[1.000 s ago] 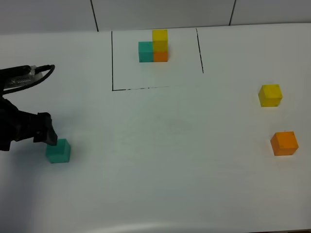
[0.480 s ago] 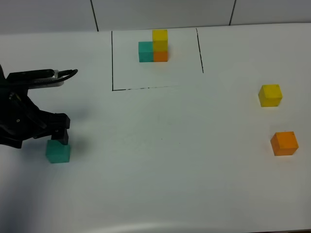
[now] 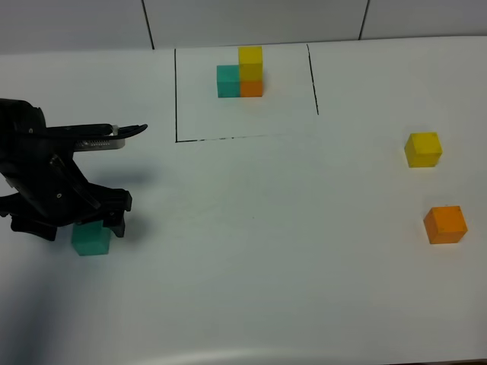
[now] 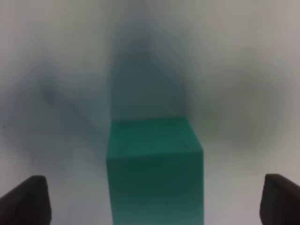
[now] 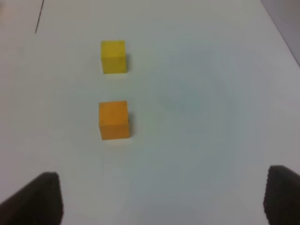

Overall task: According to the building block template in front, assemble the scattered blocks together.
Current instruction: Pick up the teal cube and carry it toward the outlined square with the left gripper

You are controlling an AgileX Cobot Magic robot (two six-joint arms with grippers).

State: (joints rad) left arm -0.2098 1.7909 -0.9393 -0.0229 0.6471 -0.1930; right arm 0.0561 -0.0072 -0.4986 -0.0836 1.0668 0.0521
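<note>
Left wrist view: my left pincer gapes wide, teal cube centred in the gap, ungripped. Right pincer also open, with the orange cube and yellow cube ahead of it. Nothing assembled yet; all three placements remain, I judge.

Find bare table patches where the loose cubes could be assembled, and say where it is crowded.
The biggest bare stretch of table lies between the black frame's front line, the teal cube under the left claw, and the yellow cube and orange cube on the right. Crowded: the teal cube, straddled by the open claw.
</note>
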